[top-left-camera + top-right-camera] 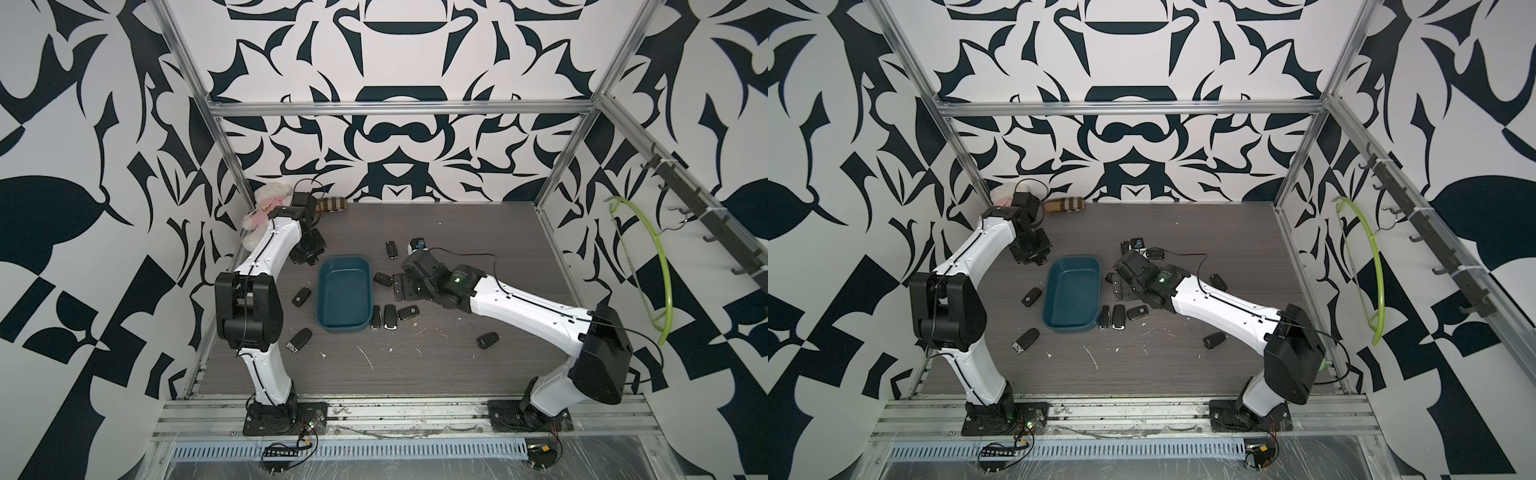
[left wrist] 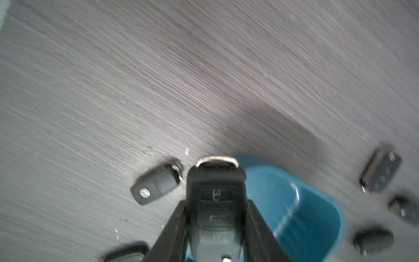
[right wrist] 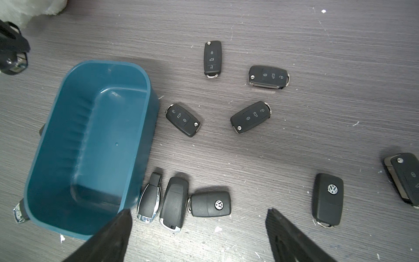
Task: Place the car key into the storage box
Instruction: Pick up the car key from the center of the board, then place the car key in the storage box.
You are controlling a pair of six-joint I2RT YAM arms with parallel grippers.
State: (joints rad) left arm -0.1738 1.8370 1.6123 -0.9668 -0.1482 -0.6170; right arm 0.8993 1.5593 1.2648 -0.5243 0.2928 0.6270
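Left gripper [image 2: 216, 204]: narrow, clamped on the car key [image 2: 216, 179]. Its fingers [image 2: 179, 217] pinch the two long side edges of the key.

Key orientation: the long axis runs in line with the fingers. The metal loop end sticks out past the fingertips and the button face is toward the wrist camera. The other end is cut off at the frame edge. The left wrist view is blurred, so I can't read finer detail.

Key location: off the surface [image 1: 415, 353], in the air just beside the far corner of the storage box [image 1: 345, 299] on the left arm's side. It's not inside. In a top view the gripper body hides the key itself.

Storage box: sits flat and has nothing in it. Its long axis runs from the robot's side toward the back wall.

Right gripper [image 3: 199, 212]: jaws wide, holding nothing and touching nothing. It hangs above the loose keys [image 3: 210, 204] lying on the surface to the right of the box. Three of them sit side by side at the box's near corner, and the nearest looks about touching the wall.
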